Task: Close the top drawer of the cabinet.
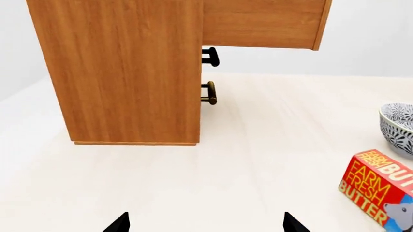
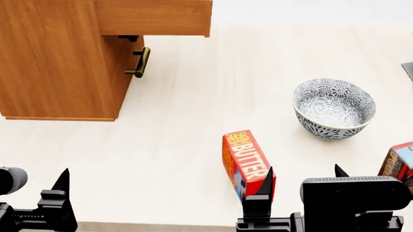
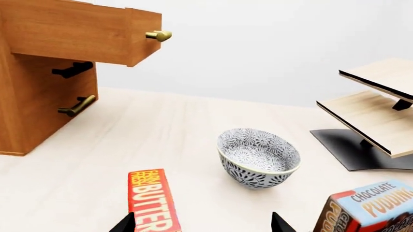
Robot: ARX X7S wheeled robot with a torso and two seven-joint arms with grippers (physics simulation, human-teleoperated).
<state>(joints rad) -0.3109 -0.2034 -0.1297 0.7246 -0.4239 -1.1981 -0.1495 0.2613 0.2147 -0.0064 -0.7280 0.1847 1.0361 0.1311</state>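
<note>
3 views are recording the same tabletop. Head view: the cabinet (image 2: 58, 63) is standing at the far left of the pale table (image 2: 193, 125), and the top drawer (image 2: 154, 17) is sticking out well past the cabinet front, overhanging a lower brass handle (image 2: 139, 62). Only the right wrist view is showing the drawer's own brass handle (image 3: 158, 35) on its front panel, plus a pale slatted rack (image 3: 380, 104) on a black base, which is barely entering the head view. The left wrist view is showing the cabinet's flat side panel (image 1: 123, 72) with medium-brown wood grain running vertically.

Other items: a round bowl (image 2: 333, 108) with a grey-white floral pattern, a red butter box (image 2: 247, 163) lying flat, and a chocolate pudding carton (image 3: 364, 208), all well apart from the cabinet.

Left gripper (image 1: 206, 223) and right gripper (image 3: 202, 223) are both sitting low and near the table's front edge, each with black pointed jaws spread apart, holding nothing.
</note>
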